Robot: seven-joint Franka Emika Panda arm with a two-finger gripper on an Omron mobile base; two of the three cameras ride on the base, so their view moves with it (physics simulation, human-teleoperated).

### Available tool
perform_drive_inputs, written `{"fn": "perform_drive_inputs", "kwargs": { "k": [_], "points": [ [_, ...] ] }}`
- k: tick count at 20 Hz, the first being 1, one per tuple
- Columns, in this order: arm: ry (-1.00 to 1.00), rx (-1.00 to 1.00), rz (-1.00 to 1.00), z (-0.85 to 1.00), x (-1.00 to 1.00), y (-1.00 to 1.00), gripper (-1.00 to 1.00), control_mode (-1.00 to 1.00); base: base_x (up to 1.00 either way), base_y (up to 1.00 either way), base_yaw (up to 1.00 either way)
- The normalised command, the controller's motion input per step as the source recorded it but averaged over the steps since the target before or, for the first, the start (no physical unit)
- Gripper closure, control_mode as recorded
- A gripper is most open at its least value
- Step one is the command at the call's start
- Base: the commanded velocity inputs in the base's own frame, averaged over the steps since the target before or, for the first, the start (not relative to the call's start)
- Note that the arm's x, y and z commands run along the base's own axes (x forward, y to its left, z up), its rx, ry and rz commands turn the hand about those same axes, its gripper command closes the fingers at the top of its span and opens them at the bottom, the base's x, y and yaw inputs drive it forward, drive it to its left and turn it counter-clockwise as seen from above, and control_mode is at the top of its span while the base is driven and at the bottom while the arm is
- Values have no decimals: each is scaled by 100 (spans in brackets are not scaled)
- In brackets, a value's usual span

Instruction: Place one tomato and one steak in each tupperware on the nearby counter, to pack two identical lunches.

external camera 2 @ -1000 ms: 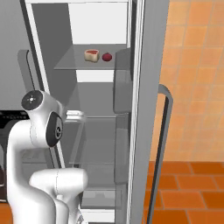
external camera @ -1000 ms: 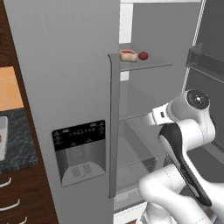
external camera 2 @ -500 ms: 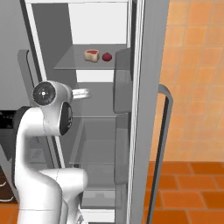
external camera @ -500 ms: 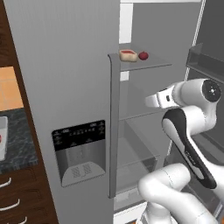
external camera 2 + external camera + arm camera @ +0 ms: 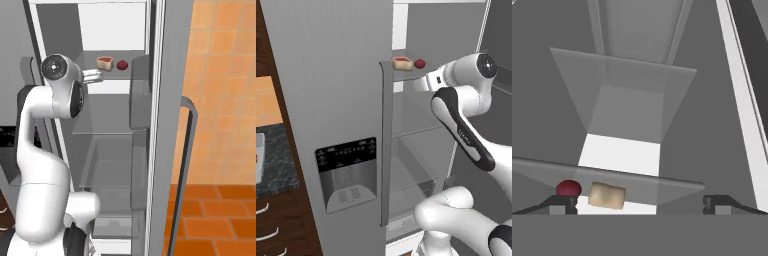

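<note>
White arm reaches into the open fridge toward the upper glass shelf.

Red tomato [image 5: 419, 63] and steak [image 5: 402, 63] lie just beside each other on the shelf [image 5: 112, 75], apart from the gripper [image 5: 95, 75]. Its fingertips [image 5: 562, 202] stand wide apart and hold nothing. A strip of speckled worktop [image 5: 278, 165] with a pale tub [image 5: 259, 159] shows left of the fridge door [image 5: 331, 100].
</note>
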Motion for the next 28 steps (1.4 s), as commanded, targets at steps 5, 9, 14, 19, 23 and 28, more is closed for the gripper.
{"fn": "perform_drive_inputs", "kwargs": {
  "k": [5, 9, 14, 19, 23, 28],
  "points": [
    [8, 8, 0, 20, 44, -1, -100, -100, 0, 0, 0],
    [12, 1, 1, -1, 60, 0, -100, -100, 0, 0, 0],
    [15, 0, 5, -22, 81, -6, -100, -100, 0, 0, 0],
    [4, 1, 4, -23, 89, -15, -100, -100, 0, 0, 0],
    [0, 0, 1, -25, 79, 0, -100, -100, 0, 0, 0],
    [0, 0, 0, -20, 79, 0, -100, -100, 0, 0, 0]
  ]
}}
